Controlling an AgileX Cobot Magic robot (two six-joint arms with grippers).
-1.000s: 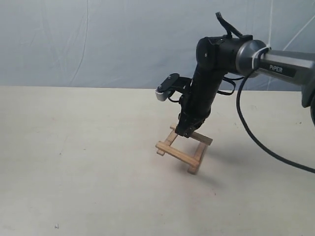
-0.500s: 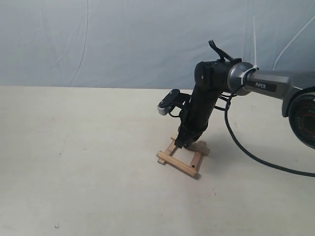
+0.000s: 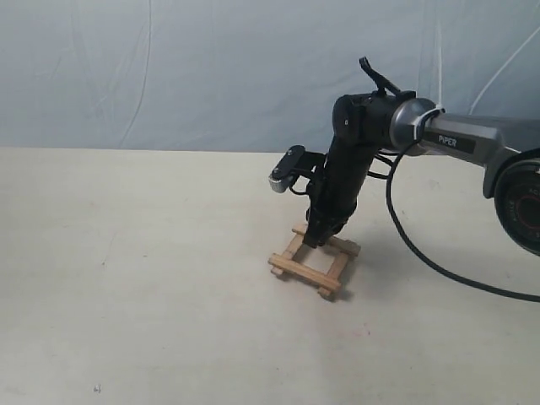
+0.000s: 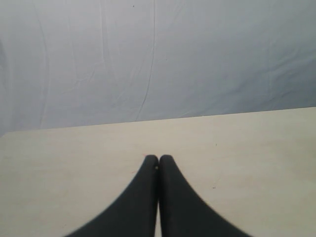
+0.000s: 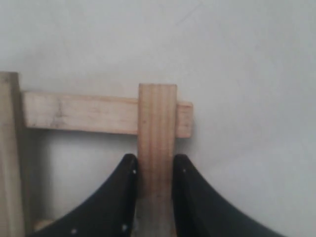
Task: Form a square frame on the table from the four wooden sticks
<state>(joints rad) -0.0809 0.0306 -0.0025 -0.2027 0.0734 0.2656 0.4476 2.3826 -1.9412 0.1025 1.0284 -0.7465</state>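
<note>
Four light-brown wooden sticks form a small square frame (image 3: 304,271) on the pale table (image 3: 126,278). My right gripper (image 3: 316,240) points down at the frame's far side and is shut on the far stick (image 3: 339,245). In the right wrist view this stick (image 5: 157,123) sits between the black fingers (image 5: 123,187) and lies across the end of a second stick (image 5: 79,112). A third stick (image 5: 9,148) runs along the picture's edge. My left gripper (image 4: 158,160) is shut on nothing above bare table and does not show in the exterior view.
A wrinkled blue-grey backdrop (image 3: 169,67) stands behind the table. The right arm's black cable (image 3: 422,253) loops down over the table at the right. The small wrist camera (image 3: 287,170) juts out to the left of the arm.
The right gripper has come down a little with the far stick, which now rests across the ends of the side sticks. The frame has shifted slightly and sits flatter.
</note>
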